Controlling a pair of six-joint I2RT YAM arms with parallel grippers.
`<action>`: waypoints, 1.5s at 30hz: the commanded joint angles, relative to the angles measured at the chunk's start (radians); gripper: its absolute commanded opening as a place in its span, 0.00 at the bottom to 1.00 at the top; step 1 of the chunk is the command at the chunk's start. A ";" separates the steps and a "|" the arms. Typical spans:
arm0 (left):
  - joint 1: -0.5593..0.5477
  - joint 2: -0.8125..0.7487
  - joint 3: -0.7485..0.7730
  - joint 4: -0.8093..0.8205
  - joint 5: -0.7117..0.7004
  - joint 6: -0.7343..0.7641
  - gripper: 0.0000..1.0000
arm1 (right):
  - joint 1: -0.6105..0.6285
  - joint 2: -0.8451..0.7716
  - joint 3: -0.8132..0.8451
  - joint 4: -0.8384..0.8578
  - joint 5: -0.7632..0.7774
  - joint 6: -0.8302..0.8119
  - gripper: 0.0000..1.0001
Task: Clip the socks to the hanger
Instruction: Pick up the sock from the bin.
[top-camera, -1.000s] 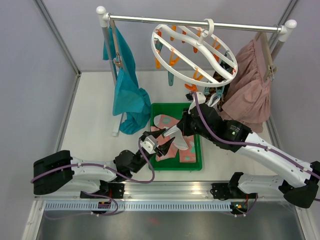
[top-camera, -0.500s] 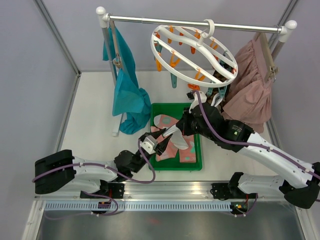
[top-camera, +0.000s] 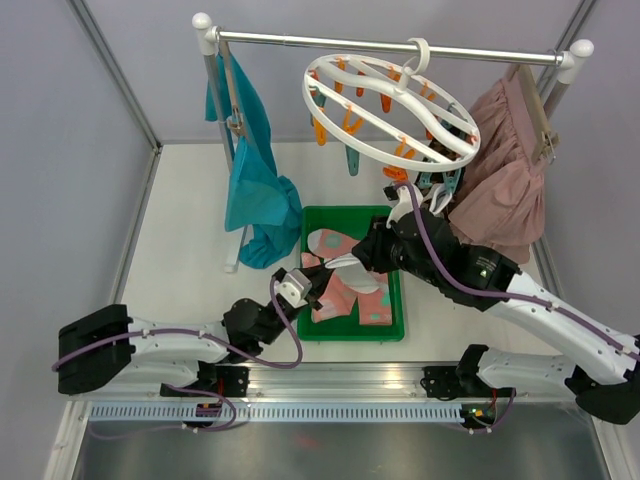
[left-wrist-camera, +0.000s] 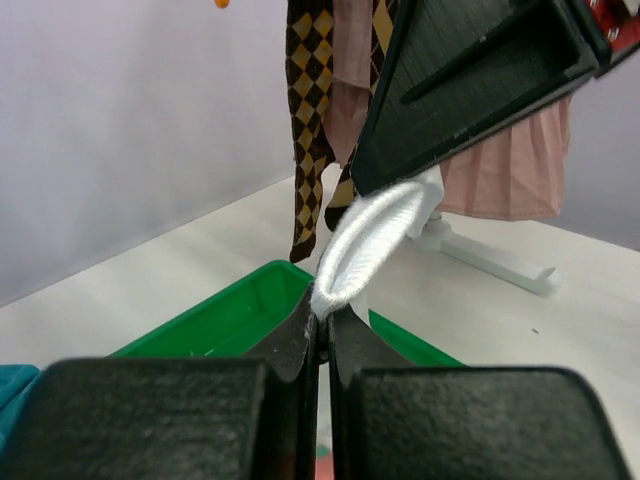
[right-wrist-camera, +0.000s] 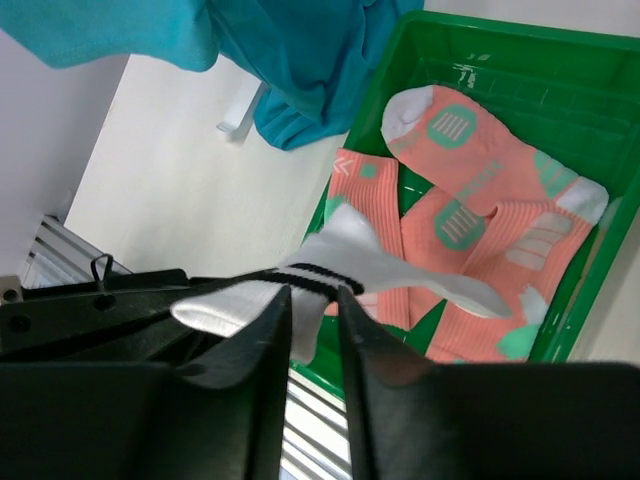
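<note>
Handover step: left gripper (left-wrist-camera: 322, 322) clamps the white sock (right-wrist-camera: 400, 272) by its cuff, right gripper (right-wrist-camera: 308, 300) straddles it with jaws slightly apart; next, carry it up to the hanger (top-camera: 390, 110).

Bright and evenly lit from above in the top view, sharp throughout, with faint soft shadows on the white table (top-camera: 190, 230) and mild sheen on the metal rail (top-camera: 270, 37). Left wrist view: heavily blurred at the bottom around the left gripper (left-wrist-camera: 322, 330), crisp mid-frame on the white sock (left-wrist-camera: 370, 240). Right wrist view: dark and soft along the bottom, small glare upper centre on the green tray (right-wrist-camera: 468, 70).
</note>
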 joint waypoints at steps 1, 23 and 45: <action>-0.004 -0.066 0.065 -0.067 0.038 -0.021 0.02 | 0.000 -0.064 -0.048 0.060 -0.008 0.010 0.34; 0.140 -0.129 0.349 -0.791 -0.058 -0.372 0.02 | 0.000 -0.448 -0.162 0.406 0.084 -0.186 0.54; 0.142 -0.103 0.470 -0.903 -0.034 -0.346 0.02 | 0.002 -0.236 -0.023 0.596 0.039 -0.254 0.43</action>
